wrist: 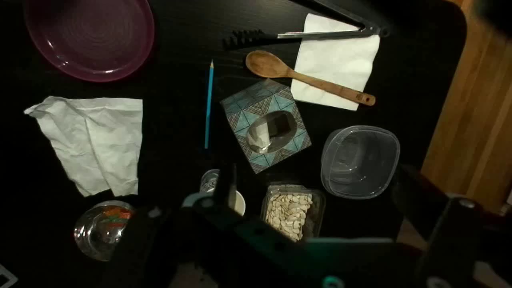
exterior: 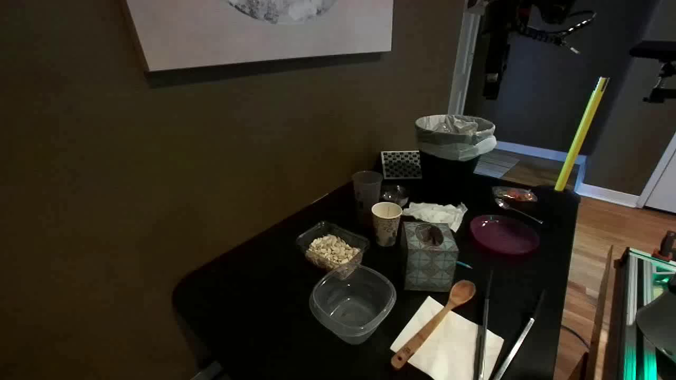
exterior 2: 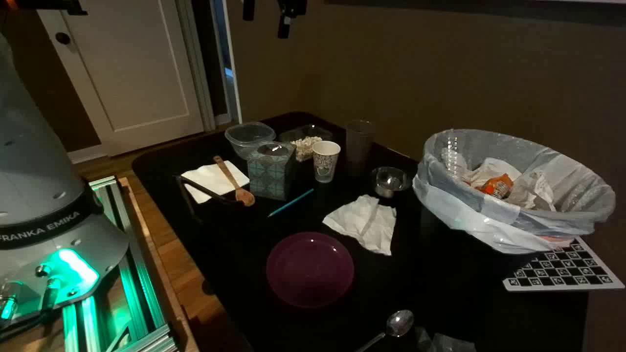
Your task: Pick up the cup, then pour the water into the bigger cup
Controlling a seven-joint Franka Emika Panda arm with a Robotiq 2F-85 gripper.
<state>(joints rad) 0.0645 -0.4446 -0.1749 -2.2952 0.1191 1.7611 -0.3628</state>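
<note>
Paper cup point(exterior 2: 325, 164), mouth up, long axis vertical, claw point(wrist: 318, 174) spread wide, empty

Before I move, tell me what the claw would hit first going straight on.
Probably the patterned tissue box: the open claw points down, roughly toward it. Depth is unclear, so a clear tub beside it might come first.

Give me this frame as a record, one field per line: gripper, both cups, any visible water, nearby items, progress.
Gripper: open, raised above the table, holding nothing
Small cup: patterned paper, upright on the table
Bigger cup: tall greyish see-through tumbler, upright, apart from the small cup
Water: cannot be made out in either cup
Near the small cup: tissue box, tub of pale flakes
Progress: small cup not in the gripper; no pouring under way
</note>
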